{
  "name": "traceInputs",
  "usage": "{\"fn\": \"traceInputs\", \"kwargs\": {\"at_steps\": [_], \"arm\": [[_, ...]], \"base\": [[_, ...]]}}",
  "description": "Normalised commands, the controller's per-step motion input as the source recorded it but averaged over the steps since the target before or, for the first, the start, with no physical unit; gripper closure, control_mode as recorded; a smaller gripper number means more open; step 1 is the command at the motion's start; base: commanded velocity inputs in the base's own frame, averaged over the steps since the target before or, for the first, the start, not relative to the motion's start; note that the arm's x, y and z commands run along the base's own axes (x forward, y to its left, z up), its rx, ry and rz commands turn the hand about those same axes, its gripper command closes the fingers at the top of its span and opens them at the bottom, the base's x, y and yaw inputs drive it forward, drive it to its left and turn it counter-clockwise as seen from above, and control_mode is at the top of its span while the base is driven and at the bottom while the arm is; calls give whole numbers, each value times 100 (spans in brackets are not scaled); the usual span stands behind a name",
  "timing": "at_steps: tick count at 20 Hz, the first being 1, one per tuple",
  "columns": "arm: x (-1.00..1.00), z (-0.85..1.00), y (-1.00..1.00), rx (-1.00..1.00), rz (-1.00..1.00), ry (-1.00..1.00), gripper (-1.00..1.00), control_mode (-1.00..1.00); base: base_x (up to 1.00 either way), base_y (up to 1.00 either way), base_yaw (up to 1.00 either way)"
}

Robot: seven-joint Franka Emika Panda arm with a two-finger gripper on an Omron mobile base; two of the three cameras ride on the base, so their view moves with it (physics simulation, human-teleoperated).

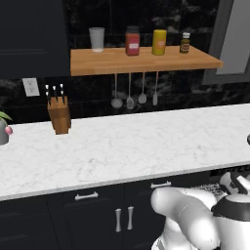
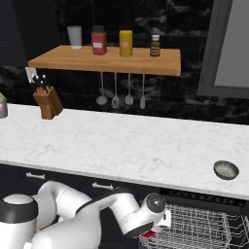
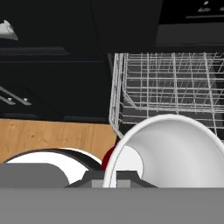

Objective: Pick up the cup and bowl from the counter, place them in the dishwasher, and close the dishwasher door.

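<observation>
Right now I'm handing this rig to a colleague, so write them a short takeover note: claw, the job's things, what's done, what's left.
Claw: shut on the cup, a white cup with a red outside, gripped at its rim, low in front of the open dishwasher.
Wire rack: pulled out, nothing in it as far as can be seen.
Bowl: on the counter, near its front edge, above the dishwasher.
Done: cup picked up.
Left: set the cup in the rack, fetch the bowl and place it, close the dishwasher door.

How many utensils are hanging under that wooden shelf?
4: the utensils hang in one row beneath the wooden shelf, against the dark wall above the counter. None looks hidden.
</observation>
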Motion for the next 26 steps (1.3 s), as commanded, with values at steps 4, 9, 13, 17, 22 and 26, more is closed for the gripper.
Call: {"fn": "traceInputs", "kwargs": {"at_steps": [4,9,13,17,22,26], "arm": [[31,-21,0,12,4,3,100,-100],[26,-53,-13,0,0,1,100,-100],[25,-45,-18,0,0,0,100,-100],[10,-28,-16,0,0,0,100,-100],[0,-19,-8,0,0,0,-100,-100],[0,-6,0,0,0,0,-100,-100]], "base": [[0,0,0],[0,0,0],[0,0,0],[0,0,0],[0,0,0],[0,0,0]]}}
